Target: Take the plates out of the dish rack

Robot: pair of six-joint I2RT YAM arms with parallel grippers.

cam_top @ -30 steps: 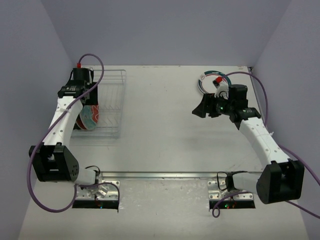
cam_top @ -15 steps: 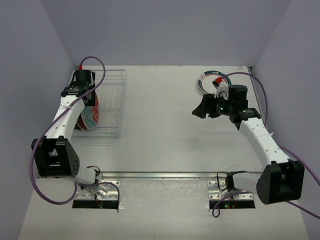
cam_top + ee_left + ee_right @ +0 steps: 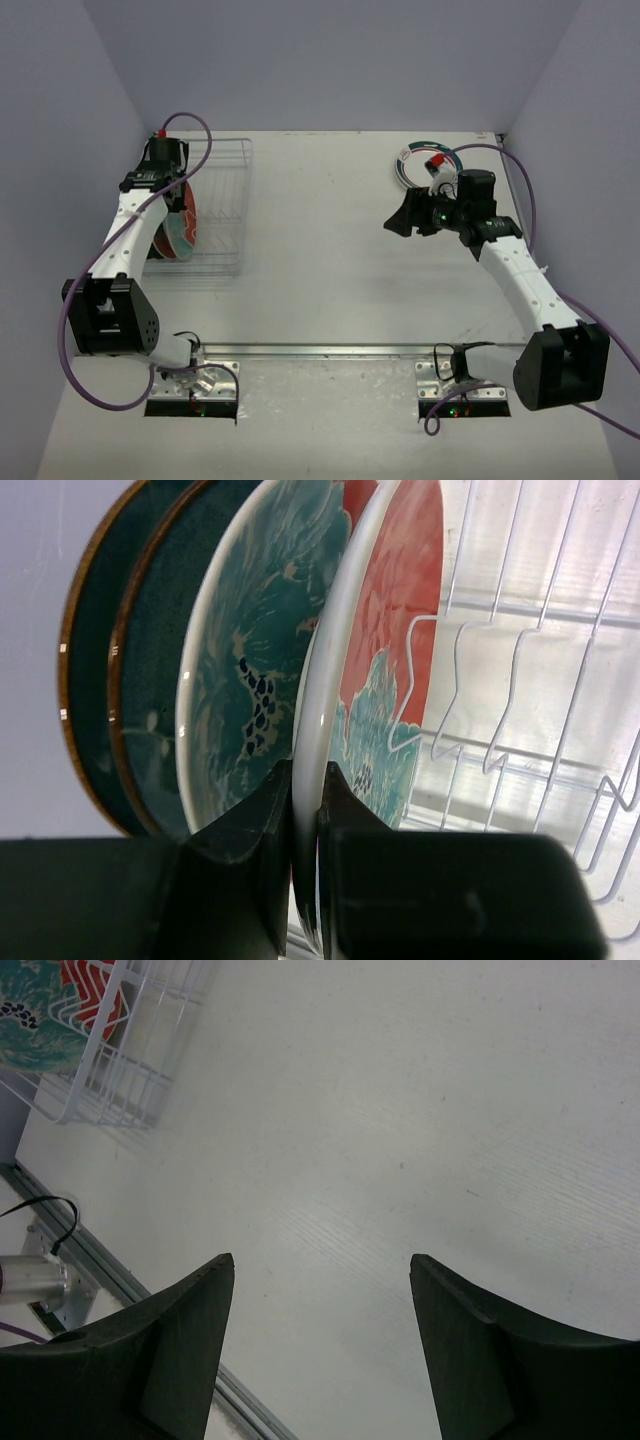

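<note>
Closest to you, the two arm bases sit on the metal rail (image 3: 330, 350) at the near edge of the white table (image 3: 320, 290).

A bit further out on your right, the right gripper (image 3: 320, 1260) hangs over bare tabletop. Its fingers are spread wide apart, with nothing between them.

Over on your left, the white wire dish rack (image 3: 225, 200) sits by the left wall, and the left arm reaches down into it from above. The left gripper (image 3: 304, 780) has its two black fingers pinched together on the white edge of the red round plate with a teal flower pattern (image 3: 400, 610). The jaws are clamped on the rim, one finger on each face. That plate stands upright on edge in the rack's wire slots.

Right behind it in the wrist view is the teal patterned plate with a white rim (image 3: 255, 650), also upright. Then come two dark teal plates with brown edges (image 3: 150, 710), packed close in the same row. You can't tell from here whether neighbouring plates actually touch.

Farthest out, at the back right of the table, the white round plate with a dark green rim (image 3: 407, 160) lies flat. It's well apart from the rack and partly hidden behind the right arm's wrist.
</note>
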